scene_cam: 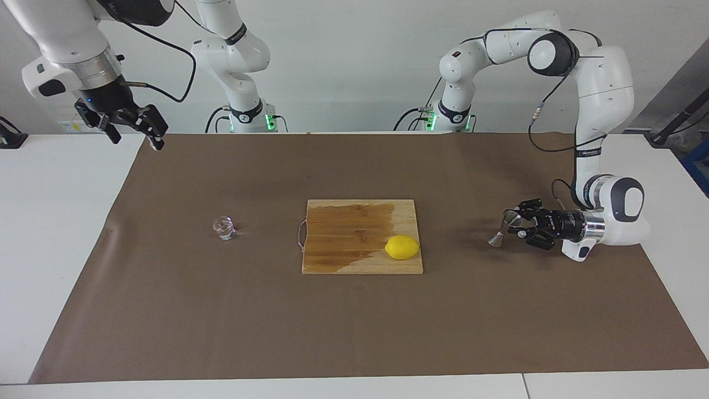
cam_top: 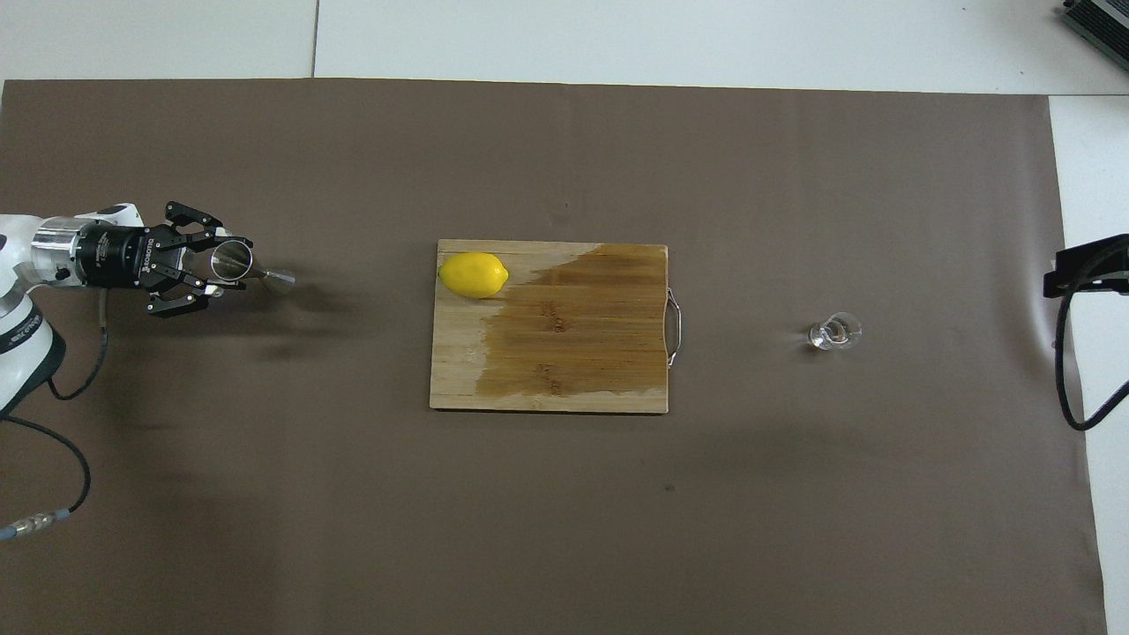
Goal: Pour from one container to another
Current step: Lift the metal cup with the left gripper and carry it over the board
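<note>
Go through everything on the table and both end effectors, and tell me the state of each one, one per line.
Jigger: upright, off the table, held by the left end effector.
Glass tumbler: upright on the table, toward the right arm's end, untouched.
Lemon: lying on the cutting board.
Cutting board: flat, partly dark and wet-looking.
Left end effector: shut on the jigger.
Right end effector: open, empty, raised, waiting.
</note>
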Controlling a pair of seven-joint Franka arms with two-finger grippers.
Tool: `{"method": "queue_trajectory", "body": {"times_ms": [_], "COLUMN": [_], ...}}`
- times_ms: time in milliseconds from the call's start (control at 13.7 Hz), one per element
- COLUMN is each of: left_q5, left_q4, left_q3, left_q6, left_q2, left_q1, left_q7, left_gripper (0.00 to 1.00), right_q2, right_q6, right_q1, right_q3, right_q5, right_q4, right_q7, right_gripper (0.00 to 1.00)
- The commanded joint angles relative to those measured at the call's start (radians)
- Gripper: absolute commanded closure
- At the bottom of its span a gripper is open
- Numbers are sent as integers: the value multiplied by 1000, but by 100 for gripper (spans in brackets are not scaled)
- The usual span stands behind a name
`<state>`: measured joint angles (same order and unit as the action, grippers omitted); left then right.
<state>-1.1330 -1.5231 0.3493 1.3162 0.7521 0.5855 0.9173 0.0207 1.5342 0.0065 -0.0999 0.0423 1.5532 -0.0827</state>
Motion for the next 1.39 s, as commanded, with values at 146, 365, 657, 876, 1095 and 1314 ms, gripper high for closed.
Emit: {"method": "queue_trajectory", "body": {"times_ms": [146, 365, 657, 876, 1095, 1314], "left_q5": [-82, -160, -240, -289, -344, -393], "left_q4": [-100, -166, -284, -342, -380, -408], "left_q3": [-10, -15, -16, -19, -24, -68], "left_q6": [86, 118, 182, 242, 303, 363], "left_q2": [-131, -192, -255, -292, -313, -332], "left_q1": [-85, -163, -271, -334, -404, -501], "left_q7": [17, 6, -100, -103, -117, -129], "left_gripper": [65, 65, 65, 66, 66, 67], "right_q2": [22, 22, 22, 22, 22, 22], "right_q6": [-3, -3, -3, -3, -3, -3], "right_q1": [-8, -8, -8, -8, -8, -8], "right_q3": [5, 5, 5, 5, 5, 5], "right_q5": [-16, -16, -16, -16, -16, -16], "right_q4": [21, 21, 21, 21, 21, 21], "right_q7": [12, 12, 12, 11, 12, 12], "right_gripper": [0, 0, 0, 0, 0, 0]}}
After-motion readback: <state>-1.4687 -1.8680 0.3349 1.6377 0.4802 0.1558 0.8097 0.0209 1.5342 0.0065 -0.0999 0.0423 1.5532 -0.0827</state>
